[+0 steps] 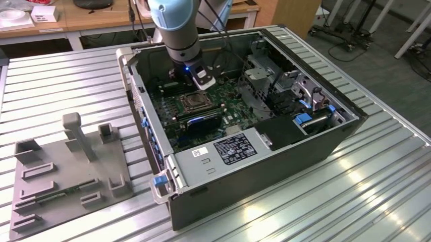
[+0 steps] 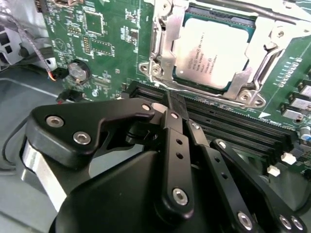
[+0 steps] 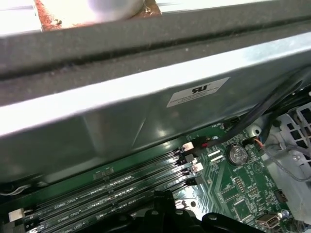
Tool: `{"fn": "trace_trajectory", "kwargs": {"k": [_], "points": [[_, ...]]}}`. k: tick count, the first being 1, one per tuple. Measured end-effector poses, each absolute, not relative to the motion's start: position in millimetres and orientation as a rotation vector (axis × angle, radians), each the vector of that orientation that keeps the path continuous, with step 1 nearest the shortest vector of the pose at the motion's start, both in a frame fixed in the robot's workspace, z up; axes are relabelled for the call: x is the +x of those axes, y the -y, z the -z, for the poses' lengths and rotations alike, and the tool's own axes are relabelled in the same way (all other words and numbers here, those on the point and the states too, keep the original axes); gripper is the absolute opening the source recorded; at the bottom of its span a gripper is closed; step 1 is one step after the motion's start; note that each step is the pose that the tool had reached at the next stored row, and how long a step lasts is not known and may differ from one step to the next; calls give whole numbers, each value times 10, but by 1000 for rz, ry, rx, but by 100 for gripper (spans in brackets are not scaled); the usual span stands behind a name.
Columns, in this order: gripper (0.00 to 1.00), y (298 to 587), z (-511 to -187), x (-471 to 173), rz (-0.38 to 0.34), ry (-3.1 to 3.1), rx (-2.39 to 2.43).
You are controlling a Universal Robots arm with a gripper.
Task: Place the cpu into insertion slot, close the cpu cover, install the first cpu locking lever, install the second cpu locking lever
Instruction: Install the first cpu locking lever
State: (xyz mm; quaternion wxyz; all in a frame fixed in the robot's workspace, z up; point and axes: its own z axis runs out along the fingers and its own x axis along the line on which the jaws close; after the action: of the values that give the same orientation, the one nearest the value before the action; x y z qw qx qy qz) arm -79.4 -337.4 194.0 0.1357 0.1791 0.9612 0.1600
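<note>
Pincer (image 2: 176, 108) hangs inside the open computer case (image 1: 336, 136) with its fingers pressed together, pinching nothing, tips over the long black memory slots (image 2: 233, 124). Just beyond those tips, across the slots, lies the cpu (image 2: 214, 53), seated flat in the insertion slot (image 2: 163, 73) with the cpu cover (image 2: 265, 46) framing it. Print on the chip's top is too small to read; a white label (image 3: 197, 92) on the case wall likewise.
</note>
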Motion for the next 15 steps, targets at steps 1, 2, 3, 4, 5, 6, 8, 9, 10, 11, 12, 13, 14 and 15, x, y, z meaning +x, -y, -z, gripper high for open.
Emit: {"fn": "trace_trajectory", "kwargs": {"k": [1,2,3,4,5,6,8,9,10,11,12,13,14,15], "points": [[11,3374,-1940,-794,-464,-2780,517],[11,3374,-1938,-795,-465,-2773,515],[11,3374,-1936,-795,-465,-2768,512],[11,3374,-1934,-796,-465,-2763,510],[11,3374,-1933,-797,-466,-2757,508],[11,3373,-1929,-799,-466,-2754,507],[11,3373,-1916,-805,-466,-2751,505],[11,3374,-1908,-807,-465,-2751,504],[11,3374,-1900,-808,-465,-2751,503],[11,3374,-1892,-808,-465,-2751,502],[11,3374,-1888,-809,-465,-2750,501],[11,3374,-1887,-809,-465,-2750,501],[11,3374,-1886,-809,-465,-2749,501],[11,3374,-1884,-808,-465,-2748,501]]}}
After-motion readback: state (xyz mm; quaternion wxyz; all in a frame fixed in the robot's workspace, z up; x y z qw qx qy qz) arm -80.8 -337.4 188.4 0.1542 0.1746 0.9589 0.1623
